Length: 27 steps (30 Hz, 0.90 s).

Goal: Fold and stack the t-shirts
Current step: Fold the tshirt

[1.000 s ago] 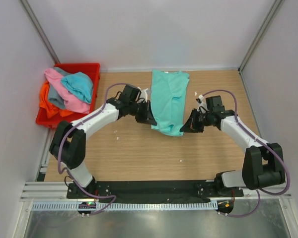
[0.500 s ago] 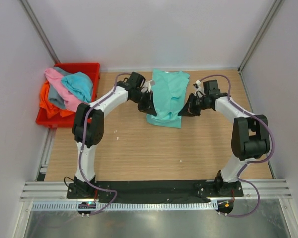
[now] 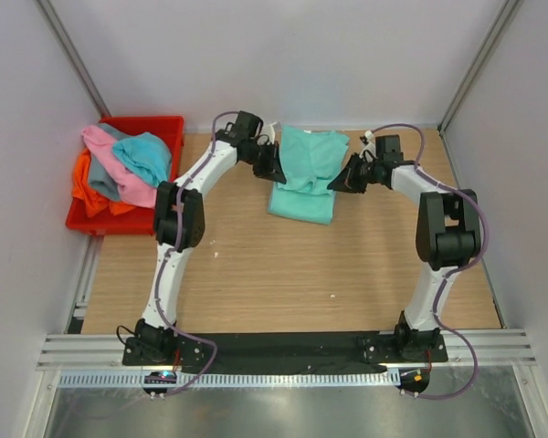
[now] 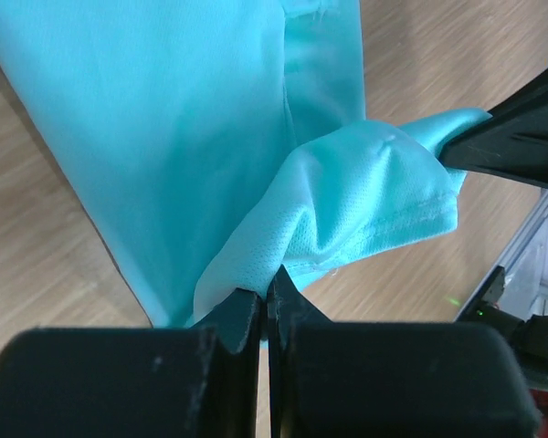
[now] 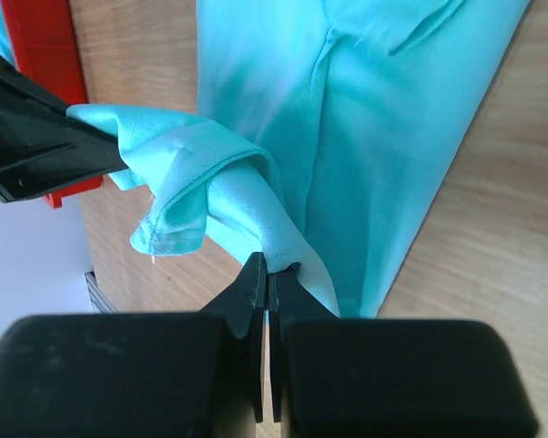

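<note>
Top external: mint green t-shirt (image 3: 301,196) lies long axis near-to-far.

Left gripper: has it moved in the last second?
Yes. The left gripper, shut on the mint green t-shirt, moved toward the far wall: from level with the near edge of the red plastic bin to level with its middle.

The pink t-shirt (image 3: 128,184) and turquoise t-shirt (image 3: 146,155) are burying most of the orange t-shirt (image 3: 89,199) and grey t-shirt (image 3: 100,181). The mint green t-shirt (image 4: 164,119) is running off both wrist views' top edges.
</note>
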Available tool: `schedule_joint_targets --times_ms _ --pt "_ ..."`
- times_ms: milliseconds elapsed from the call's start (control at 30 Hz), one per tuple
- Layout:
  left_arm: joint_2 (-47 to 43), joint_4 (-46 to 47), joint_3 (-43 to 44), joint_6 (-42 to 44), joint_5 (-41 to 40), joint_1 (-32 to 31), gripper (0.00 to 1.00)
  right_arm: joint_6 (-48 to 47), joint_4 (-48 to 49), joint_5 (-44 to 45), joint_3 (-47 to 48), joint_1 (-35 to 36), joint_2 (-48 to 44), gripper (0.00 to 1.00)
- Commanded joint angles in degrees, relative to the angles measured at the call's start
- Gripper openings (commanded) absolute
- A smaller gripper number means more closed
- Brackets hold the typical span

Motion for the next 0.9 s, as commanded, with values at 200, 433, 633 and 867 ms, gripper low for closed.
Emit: schedule_joint_targets --times_ms 200,433,633,867 --pt "7.1 0.4 10.0 4.5 -4.3 0.0 0.0 1.9 9.1 1.7 6.7 -0.3 7.6 0.01" --pt "10.1 4.0 14.0 5.4 -7.9 0.0 0.01 2.9 13.3 3.2 5.9 -0.5 8.2 0.01" --pt "9.5 3.2 16.8 6.7 -13.4 -0.1 0.58 1.2 12.3 2.7 6.8 -0.8 7.6 0.24" --pt "-8.8 6.6 -4.2 5.3 -13.7 0.1 0.7 -5.8 5.0 5.1 0.9 -1.1 -4.7 0.63"
